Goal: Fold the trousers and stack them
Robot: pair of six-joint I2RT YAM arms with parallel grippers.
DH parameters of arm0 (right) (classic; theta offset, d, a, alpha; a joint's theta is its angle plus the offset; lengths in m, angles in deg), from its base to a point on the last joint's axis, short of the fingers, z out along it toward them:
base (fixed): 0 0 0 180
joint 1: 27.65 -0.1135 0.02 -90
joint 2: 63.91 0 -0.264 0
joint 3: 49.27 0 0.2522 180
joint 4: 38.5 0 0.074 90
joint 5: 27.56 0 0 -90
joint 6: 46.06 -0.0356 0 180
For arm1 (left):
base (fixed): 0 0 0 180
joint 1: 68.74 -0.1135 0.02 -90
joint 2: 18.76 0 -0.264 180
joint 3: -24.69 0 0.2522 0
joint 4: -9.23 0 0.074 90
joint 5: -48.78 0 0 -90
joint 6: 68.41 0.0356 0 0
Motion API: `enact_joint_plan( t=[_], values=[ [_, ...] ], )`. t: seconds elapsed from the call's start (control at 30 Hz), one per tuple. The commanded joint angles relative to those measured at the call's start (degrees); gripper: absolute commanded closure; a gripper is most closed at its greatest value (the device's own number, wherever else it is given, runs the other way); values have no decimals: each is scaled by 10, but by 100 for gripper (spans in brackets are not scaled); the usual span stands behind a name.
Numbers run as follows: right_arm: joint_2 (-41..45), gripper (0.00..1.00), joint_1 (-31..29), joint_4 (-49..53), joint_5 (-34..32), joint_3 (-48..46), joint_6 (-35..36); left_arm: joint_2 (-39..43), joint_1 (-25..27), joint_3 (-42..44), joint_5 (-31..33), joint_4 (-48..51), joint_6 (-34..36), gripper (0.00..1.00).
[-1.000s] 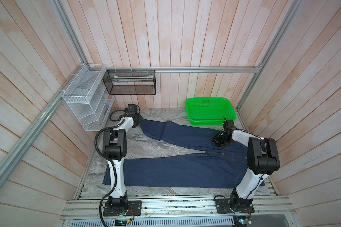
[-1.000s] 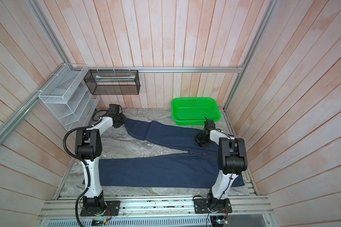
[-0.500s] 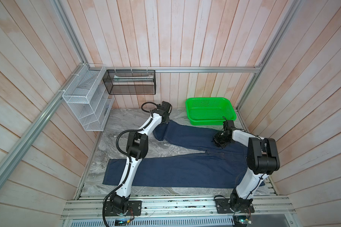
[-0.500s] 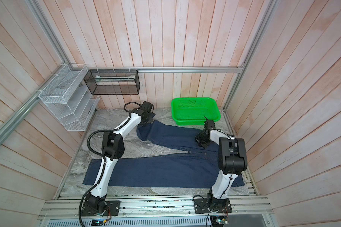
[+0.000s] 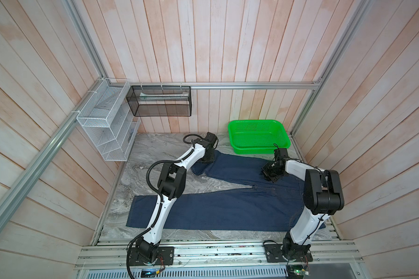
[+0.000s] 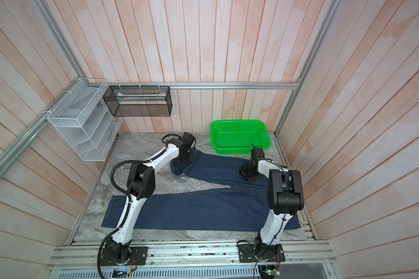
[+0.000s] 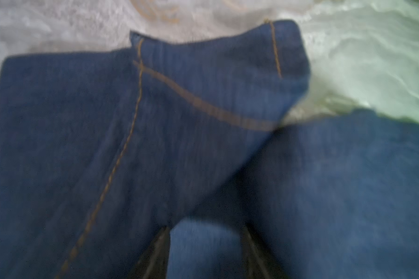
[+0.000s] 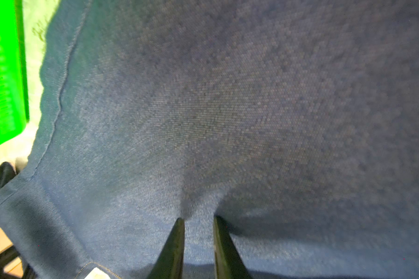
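The trousers (image 5: 215, 210) (image 6: 198, 210), dark blue jeans, lie spread on the marbled table with both legs running left. The far leg's end is doubled back over itself, and its tan-stitched hem (image 7: 203, 72) lies crooked on the leg. My left gripper (image 5: 207, 160) (image 6: 186, 159) (image 7: 203, 227) stands right over that turned end, its jaws apart with denim showing between them. My right gripper (image 5: 267, 175) (image 6: 246, 175) (image 8: 197, 218) presses down on the far leg near the seat. It is part open, with no pinch of the cloth (image 8: 228, 120) between its fingertips.
A green basket (image 5: 259, 150) (image 6: 240, 150) stands at the back right, just behind the trousers. A white wire rack (image 5: 104, 125) and a black mesh shelf (image 5: 160, 101) hang on the walls at the back left. Bare marbled tabletop (image 5: 155, 149) shows left of the far leg.
My left arm swung from the back left corner toward the middle, dragging the far leg's hem rightward so that it folded over. Its jaws have then come apart. The right arm has not moved.
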Motion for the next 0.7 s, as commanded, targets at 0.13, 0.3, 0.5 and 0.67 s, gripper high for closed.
enact_joint_plan(
  t=[0.13, 0.3, 0.5, 0.67],
  values=[
    [18, 75, -1, 12, -2, -3, 2, 78, -59, -20, -19, -78, -8, 44],
    [17, 76, 0, 14, -4, 0, 3, 10, -93, -101, -72, -79, -5, 46],
    [18, 75, -1, 17, -3, 1, 4, -86, -124, -189, -136, -64, -1, 49],
    [17, 75, -1, 19, -5, 1, 6, -113, -138, -176, -152, -75, 5, 49]
  ],
)
